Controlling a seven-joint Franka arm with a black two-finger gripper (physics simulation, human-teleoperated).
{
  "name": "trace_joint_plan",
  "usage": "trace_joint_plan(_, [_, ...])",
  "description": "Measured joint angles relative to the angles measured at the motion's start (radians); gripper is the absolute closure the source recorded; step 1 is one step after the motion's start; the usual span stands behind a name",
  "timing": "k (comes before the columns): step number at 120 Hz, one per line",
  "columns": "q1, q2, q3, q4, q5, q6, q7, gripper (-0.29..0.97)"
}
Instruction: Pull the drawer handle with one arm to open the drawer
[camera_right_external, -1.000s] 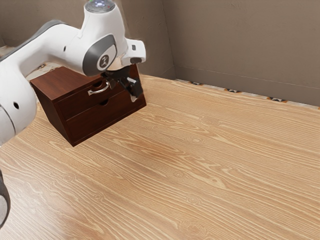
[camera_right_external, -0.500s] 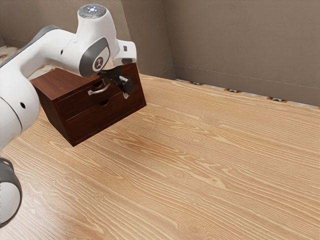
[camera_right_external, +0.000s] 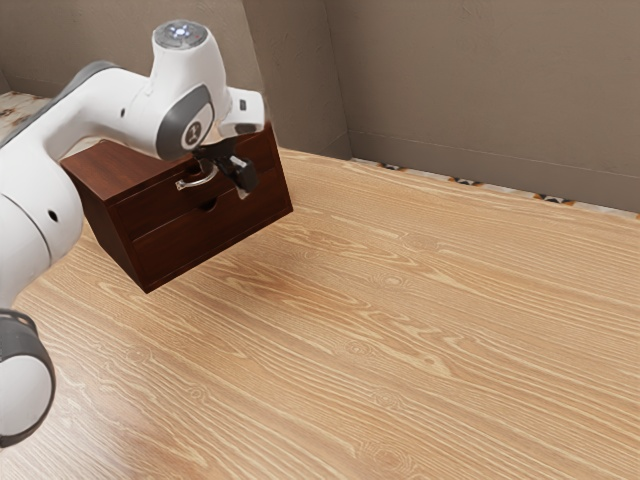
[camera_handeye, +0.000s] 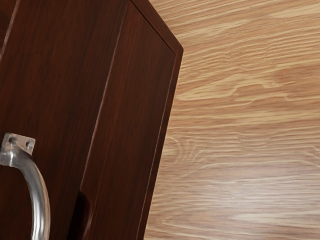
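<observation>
Handle (camera_right_external: 197, 181) of silvery metal, a curved bar bowing out from the front of the upper drawer (camera_right_external: 155, 203), lies with its long axis level along that front, parallel to the drawer's top edge. It bulges away from the wood toward the exterior view's lower right. In the wrist view the handle (camera_handeye: 31, 192) shows a flat end plate with two small screw holes, and its round bar arches off from there. The drawer front looks flush with the lower drawer (camera_right_external: 215, 228) beneath it, where a small dark notch sits at the top edge. Both belong to a dark reddish-brown chest (camera_right_external: 110, 162) standing on the pale wood-grain counter (camera_right_external: 400, 330) at the exterior view's upper left, close to the grey-brown wall (camera_right_external: 480, 80). The black pincer (camera_right_external: 235, 172) hangs in front of the upper drawer, just beside the handle's end toward the exterior view's right. I cannot tell whether it is released or clenched. The white arm (camera_right_external: 100, 105) reaches in over the chest's top.
</observation>
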Motion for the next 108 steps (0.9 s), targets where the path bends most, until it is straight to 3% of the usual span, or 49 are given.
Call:
trace_joint_plan(38, [0.002, 0.037, 0.004, 0.032, 0.036, 0.061, 0.02, 0.0])
trace_joint_plan(108, [0.023, 0.043, 0.006, 0.007, 0.034, 0.119, 0.041, 0.0])
